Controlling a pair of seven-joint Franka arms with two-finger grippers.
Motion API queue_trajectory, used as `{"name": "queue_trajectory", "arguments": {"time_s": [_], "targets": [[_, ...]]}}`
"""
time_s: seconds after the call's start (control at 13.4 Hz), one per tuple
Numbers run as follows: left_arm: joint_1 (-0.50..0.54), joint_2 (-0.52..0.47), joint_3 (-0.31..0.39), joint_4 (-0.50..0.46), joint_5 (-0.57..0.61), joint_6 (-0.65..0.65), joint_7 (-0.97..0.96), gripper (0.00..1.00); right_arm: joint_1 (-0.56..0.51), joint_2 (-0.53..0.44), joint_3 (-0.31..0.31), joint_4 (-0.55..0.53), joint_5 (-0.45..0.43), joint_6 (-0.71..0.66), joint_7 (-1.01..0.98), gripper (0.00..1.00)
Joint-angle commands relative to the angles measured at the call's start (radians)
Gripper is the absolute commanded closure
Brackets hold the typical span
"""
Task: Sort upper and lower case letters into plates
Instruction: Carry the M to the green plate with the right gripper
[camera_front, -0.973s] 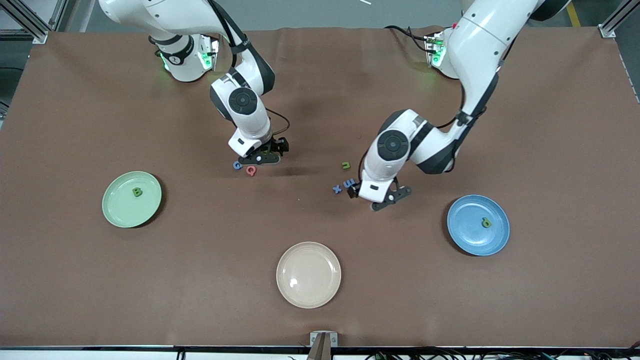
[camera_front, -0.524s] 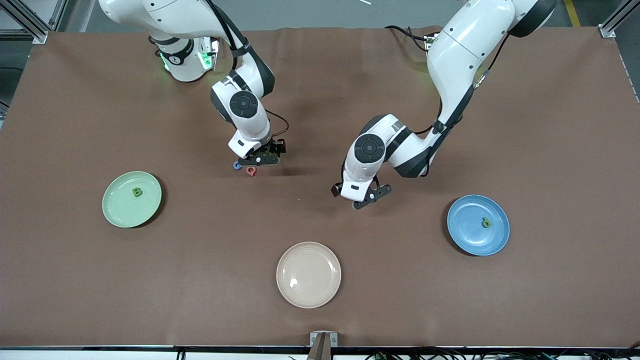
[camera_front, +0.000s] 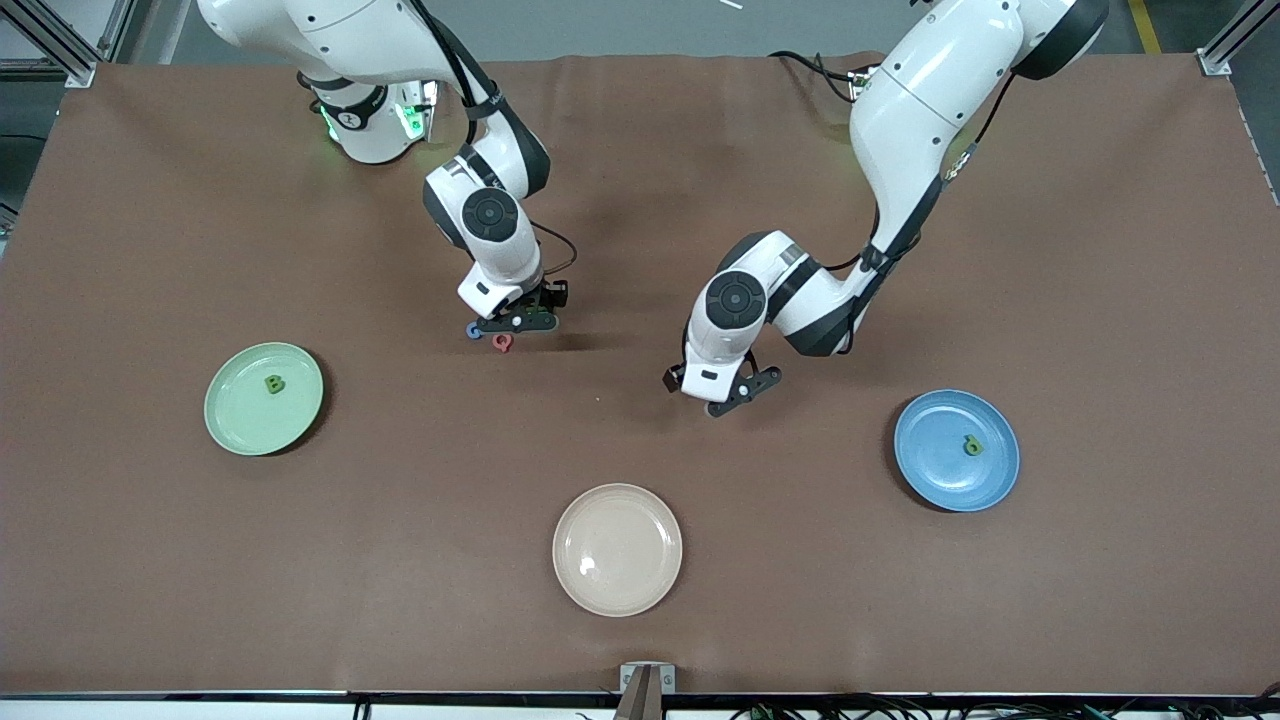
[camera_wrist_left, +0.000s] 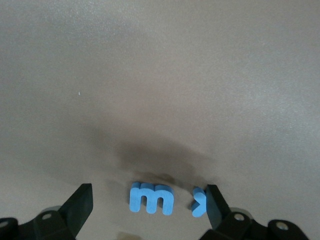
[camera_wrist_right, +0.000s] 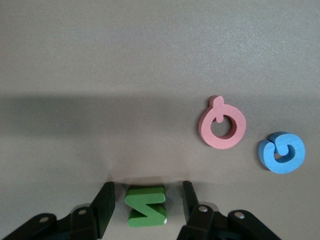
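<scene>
Since the earlier frame, the left arm has been swung toward the table's middle, so that the small letters seen beside it before are now covered, while the right arm has barely shifted.

From the front, the left gripper is seen low over the mat at about 1 o'clock from the cream-beige plate. The right gripper is down at the mat with a blue G and a pink Q just beside it. The light green plate, holding a green B, lies toward the right arm's end; the blue plate, holding one green letter, lies toward the left arm's end.

In the left wrist view, the jaws are spread wide, with a blue m between them and a blue x touching or just beside one finger.

In the right wrist view, the jaws are seen narrowing around a green Z, gaps still showing on both sides; nothing is gripped yet. The Q and G lie apart at about 2 o'clock from the Z.

For the step in hand, the Z should be squeezed squarely across its flat sides and lifted straight up, so that the neighbouring letters are not disturbed. The left gripper is best centred on the m, clear of the x, before closing.
</scene>
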Motion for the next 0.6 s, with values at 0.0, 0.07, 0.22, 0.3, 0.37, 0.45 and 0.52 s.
{"name": "queue_trajectory", "arguments": {"time_s": [0.0, 0.07, 0.22, 0.3, 0.37, 0.45, 0.52], "targets": [[-0.031, 0.001, 0.010, 0.000, 0.015, 0.012, -0.043, 0.00, 0.008, -0.006, -0.003, -0.017, 0.012, 0.001, 0.012, 0.48], [-0.034, 0.001, 0.010, 0.005, 0.016, 0.014, -0.055, 0.00, 0.008, -0.005, -0.003, -0.017, 0.012, 0.001, 0.012, 0.55], [-0.048, 0.003, 0.010, 0.008, 0.016, 0.014, -0.058, 0.00, 0.008, -0.006, -0.003, -0.017, 0.011, 0.001, 0.012, 0.68], [-0.049, 0.006, 0.010, 0.009, 0.017, 0.021, -0.057, 0.00, 0.008, -0.005, -0.003, -0.017, 0.011, 0.002, 0.012, 0.74], [-0.049, 0.015, 0.010, 0.008, 0.017, 0.049, -0.058, 0.00, 0.008, -0.005, -0.003, -0.019, 0.011, 0.002, 0.012, 0.81], [-0.049, 0.024, 0.010, 0.008, 0.017, 0.066, -0.058, 0.00, 0.008, -0.006, -0.003, -0.017, 0.011, -0.001, 0.012, 0.85], [-0.049, 0.029, 0.010, 0.009, 0.017, 0.069, -0.058, 0.00, 0.008, -0.008, -0.003, -0.014, 0.011, -0.004, 0.011, 0.87]]}}
